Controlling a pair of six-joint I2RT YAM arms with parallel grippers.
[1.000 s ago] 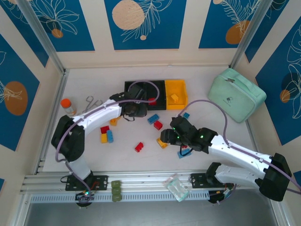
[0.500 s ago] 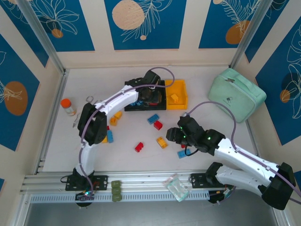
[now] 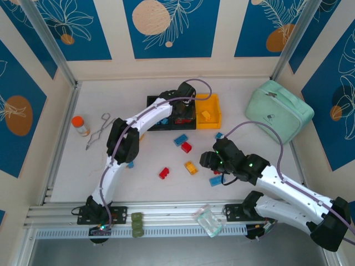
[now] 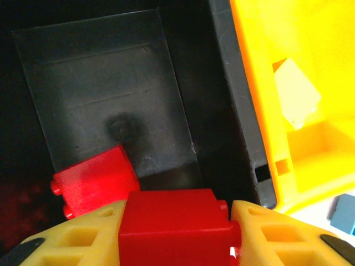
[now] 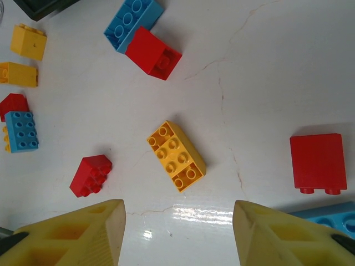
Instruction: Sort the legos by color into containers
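Observation:
My left gripper [image 3: 182, 112] hangs over the right-hand black bin [image 4: 105, 94], shut on a red brick [image 4: 175, 221]. Another red brick [image 4: 94, 185] lies on that bin's floor. The yellow bin [image 3: 209, 105] beside it holds a yellow brick [image 4: 297, 94]. The left black bin [image 3: 153, 101] is partly hidden by the arm. My right gripper [image 5: 178, 233] stands open well above the table, with a yellow brick [image 5: 176, 155] lying a little beyond its fingertips. Loose red [image 5: 152, 52], blue [image 5: 133, 22] and yellow [image 5: 28, 41] bricks lie scattered around it.
A mint green pouch [image 3: 279, 111] sits at the right. An orange-capped bottle [image 3: 81, 125] and metal tongs [image 3: 99, 130] lie at the left. An olive green block [image 3: 136, 225] and a clear plastic piece [image 3: 208, 220] rest on the front rail.
My left arm has reached further back and right, carrying the red brick over the black bin. My right gripper has moved slightly to the right.

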